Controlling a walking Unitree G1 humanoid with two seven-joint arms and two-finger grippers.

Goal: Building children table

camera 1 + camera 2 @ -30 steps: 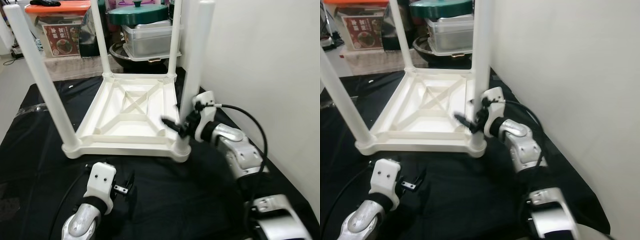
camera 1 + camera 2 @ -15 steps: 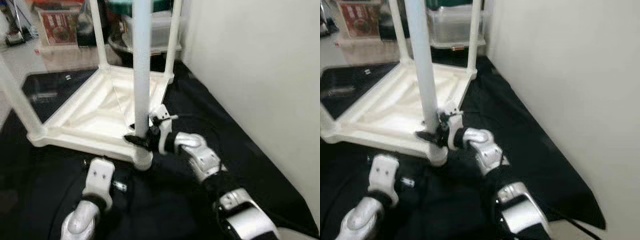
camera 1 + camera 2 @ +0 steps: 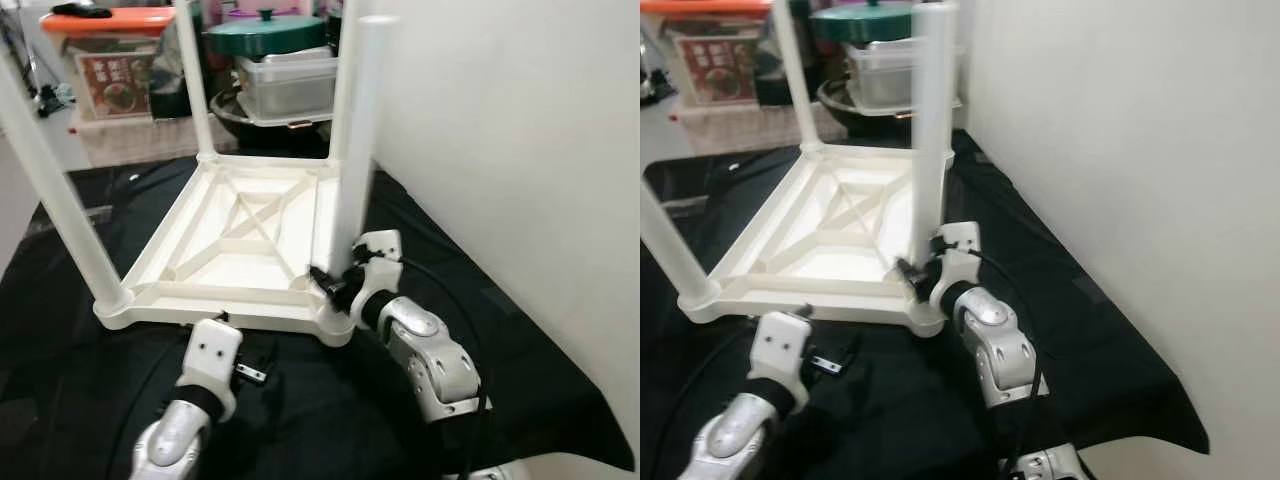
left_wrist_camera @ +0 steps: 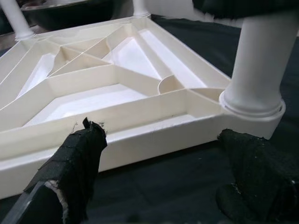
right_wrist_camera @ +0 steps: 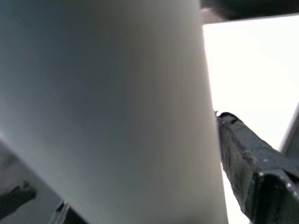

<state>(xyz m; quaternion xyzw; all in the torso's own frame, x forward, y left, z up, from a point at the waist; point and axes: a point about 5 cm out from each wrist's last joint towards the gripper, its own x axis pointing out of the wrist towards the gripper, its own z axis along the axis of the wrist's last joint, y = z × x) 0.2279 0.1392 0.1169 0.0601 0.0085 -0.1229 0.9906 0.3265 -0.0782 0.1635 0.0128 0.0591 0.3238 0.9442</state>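
A white children's table (image 3: 200, 305) lies upside down on a black cloth, its legs pointing up. My right gripper (image 3: 333, 285) is at the base of the near right leg (image 3: 352, 150), its black fingers closed around it just above the corner socket. In the right wrist view the leg (image 5: 107, 107) is pressed close, with one finger (image 5: 252, 163) lying against it. My left gripper (image 4: 163, 168) hovers low over the cloth in front of the table's near rim (image 4: 140, 140), open, with nothing between its fingers (image 4: 74, 158).
A white wall (image 3: 500, 150) runs close along the right. Behind the table stand an orange-lidded bin (image 3: 100, 60), a clear box (image 3: 290, 85) and a green-lidded pot (image 3: 265, 30). The black cloth (image 3: 440, 260) ends near the right front.
The head camera has swung, so the whole picture shifted. My right gripper has moved down to the base of the near right leg. The left gripper stays low in front of the rim.
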